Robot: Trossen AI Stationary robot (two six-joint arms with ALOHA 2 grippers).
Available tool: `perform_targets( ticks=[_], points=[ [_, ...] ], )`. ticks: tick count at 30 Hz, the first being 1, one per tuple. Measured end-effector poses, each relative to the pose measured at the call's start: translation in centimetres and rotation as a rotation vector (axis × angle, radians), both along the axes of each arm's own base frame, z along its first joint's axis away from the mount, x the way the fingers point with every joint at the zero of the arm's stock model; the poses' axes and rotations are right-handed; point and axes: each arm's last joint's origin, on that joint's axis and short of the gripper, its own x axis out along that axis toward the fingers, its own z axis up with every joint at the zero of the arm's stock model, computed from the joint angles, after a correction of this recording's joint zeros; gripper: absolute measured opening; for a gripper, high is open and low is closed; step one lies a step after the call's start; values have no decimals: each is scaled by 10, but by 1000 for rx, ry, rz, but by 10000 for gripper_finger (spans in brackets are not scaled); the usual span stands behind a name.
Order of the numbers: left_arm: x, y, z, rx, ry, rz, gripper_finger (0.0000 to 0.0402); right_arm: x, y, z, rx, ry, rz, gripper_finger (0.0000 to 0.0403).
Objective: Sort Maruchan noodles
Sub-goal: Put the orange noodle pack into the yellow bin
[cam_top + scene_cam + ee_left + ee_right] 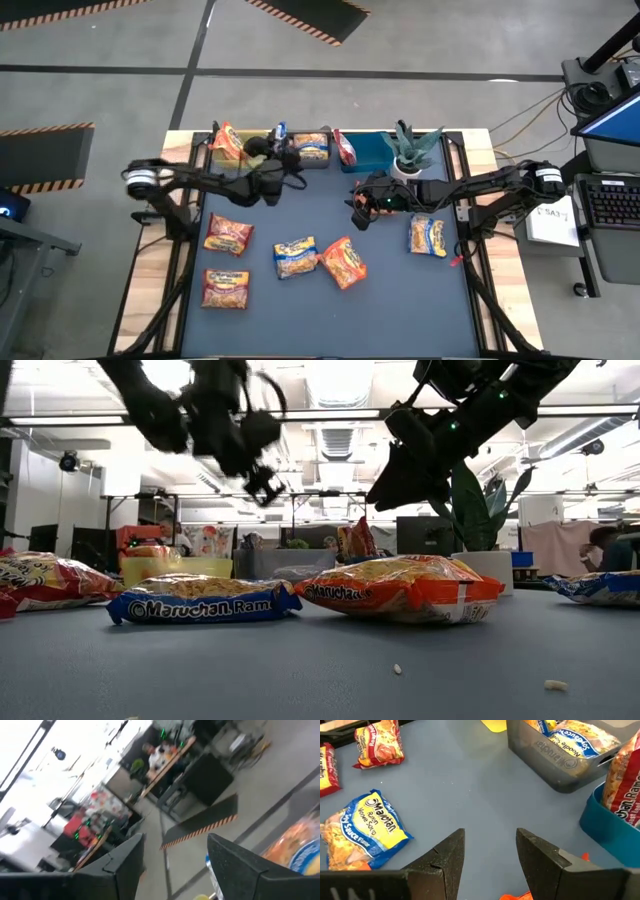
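The sorting is partly done. Some noodle packs already sit in the bins along the 12 o'clock edge of the table. Two are in the grey bin [312,150], one is in the blue bin [362,152], and one sits in the yellow bin [222,146].

Six packs still lie on the dark mat [330,300]. Two red packs [228,235] are at 8 o'clock. A blue and yellow pack [296,257] and two orange packs [342,262] are near the middle. Another blue and yellow pack [427,236] is at 4 o'clock.

The right gripper [358,208] hovers over the mat near the middle. Its fingers are partly apart and hold nothing. I think it is about to pick a pack. It needs to go down over the orange pack at its 6 o'clock and pinch it.

The left gripper [292,160] is up by the grey bin. Its fingers are apart and seem to hold nothing.

The packs are flat, puffy and crinkly, with shiny plastic skins. They may slip. The bins are smooth and hard. The mat looks soft and dull.
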Motion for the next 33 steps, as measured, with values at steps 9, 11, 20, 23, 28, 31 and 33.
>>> perform_targets(
  ticks=[9,11,20,23,28,31,33],
  points=[
    [-39,-88,33,-110,-202,-607,201,-1,6,4,198,-45,99,166],
    [-48,-102,28,-274,-232,-994,201,-1,8,8,266,-54,119,166],
    [-87,-110,13,-715,-300,-1432,201,-28,13,9,562,458,-113,152],
    [-93,-105,8,-679,-323,-1275,201,-46,11,8,467,709,-347,141],
    [-95,-98,6,-589,-334,-1076,201,-53,11,12,399,779,-423,127],
    [-94,-98,8,-579,-327,-1054,201,-52,11,12,393,776,-414,121],
    [-93,-98,8,-584,-325,-1052,201,-52,12,11,392,778,-408,117]
  ],
)
